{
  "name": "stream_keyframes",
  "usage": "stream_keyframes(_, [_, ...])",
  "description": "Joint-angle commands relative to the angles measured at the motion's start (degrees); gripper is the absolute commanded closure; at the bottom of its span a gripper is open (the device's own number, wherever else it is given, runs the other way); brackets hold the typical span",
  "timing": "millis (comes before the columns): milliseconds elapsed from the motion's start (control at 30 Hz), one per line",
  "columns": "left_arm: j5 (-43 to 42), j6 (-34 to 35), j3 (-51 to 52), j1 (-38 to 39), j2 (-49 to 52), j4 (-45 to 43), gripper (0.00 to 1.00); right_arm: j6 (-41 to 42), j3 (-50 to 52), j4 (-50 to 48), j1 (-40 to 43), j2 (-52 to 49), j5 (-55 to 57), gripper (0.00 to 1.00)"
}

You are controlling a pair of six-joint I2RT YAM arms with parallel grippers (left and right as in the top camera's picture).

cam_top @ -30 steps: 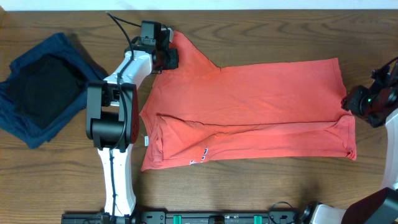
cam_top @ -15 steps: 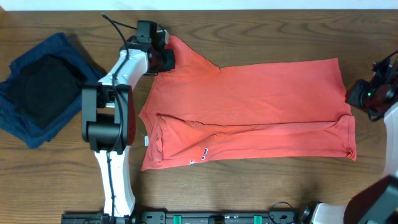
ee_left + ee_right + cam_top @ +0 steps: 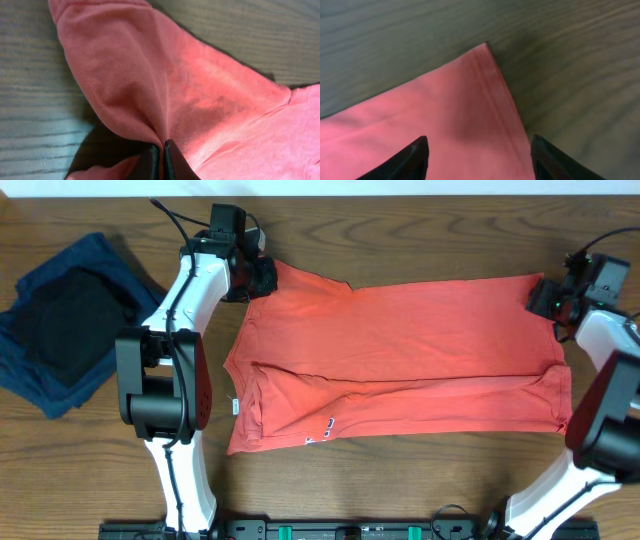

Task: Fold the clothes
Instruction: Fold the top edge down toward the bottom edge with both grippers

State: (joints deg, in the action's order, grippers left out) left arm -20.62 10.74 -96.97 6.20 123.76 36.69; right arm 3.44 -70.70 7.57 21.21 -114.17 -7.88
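Brown wood-grain table point(image 3: 400, 490) carries the coral-red T-shirt point(image 3: 420, 340), spread sideways across its middle with the hem toward the robot's right and the neck end toward its left. Along the T-shirt's near edge a long, wrinkled strip of cloth is folded over onto the body, and a small bit of white and dark print point(image 3: 328, 425) shows at that fold. At the T-shirt's far left corner the sleeve point(image 3: 150, 65) is gathered into a fold and pinched by the left gripper point(image 3: 258, 277); the wrist view shows its two dark fingers point(image 3: 149, 162) pressed together with the cloth clamped between them. At the T-shirt's far right corner the right gripper point(image 3: 479, 137) has its fingers spread wide, one on each side of the hem corner point(image 3: 485, 75), which lies flat on the wood; whether the tips touch the cloth I cannot tell. Well apart from the T-shirt, off its left side, a navy-blue garment point(image 3: 45, 385) lies heaped with a black garment point(image 3: 75, 325) on top
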Motion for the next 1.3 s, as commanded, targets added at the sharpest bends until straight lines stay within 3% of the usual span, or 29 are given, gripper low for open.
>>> stream_keyframes(0, [0.09, 0.72, 0.15, 0.00, -0.07, 0.59, 0.94, 0.81, -0.11, -4.09, -0.68, -3.93, -0.09, 0.34])
stream_keyframes(367, [0.52, 0.72, 2.29, 0.00, 0.00, 0.59, 0.94, 1.46, -0.13, -19.85, -2.54, -13.90, -0.11, 0.27])
stream_keyframes(533, [0.74, 0.68, 3.04, -0.02, 0.07, 0.52, 0.94, 1.46, -0.13, -22.73, -4.04, -16.20, 0.24, 0.28])
stream_keyframes(633, [0.74, 0.68, 3.04, 0.00, 0.07, 0.35, 0.94, 2.34, -0.13, -22.21, -4.42, -16.63, 2.40, 0.39])
stream_keyframes(700, [0.74, 0.70, 3.04, -0.02, 0.07, 0.37, 0.94, 2.80, -0.13, -21.46, -4.37, -16.63, 4.04, 0.57])
stream_keyframes(767, [0.74, 0.70, 3.04, -0.02, 0.07, 0.37, 0.94, 3.41, -0.13, -20.48, -4.33, -16.63, 6.19, 0.81])
stream_keyframes(867, [0.72, 0.70, 3.04, -0.02, 0.07, 0.37, 0.94, 5.35, -0.13, -18.62, -4.24, -16.61, 8.09, 0.99])
stream_keyframes(1100, [0.70, 0.68, 2.99, -0.04, -0.81, 0.59, 0.94, 5.95, -0.17, -13.20, -3.98, -12.87, 9.07, 0.99])
stream_keyframes(1267, [0.70, 0.70, 2.99, -0.31, -5.25, 3.41, 0.94, 5.95, -0.17, -5.14, -2.64, -2.69, 12.17, 0.97])
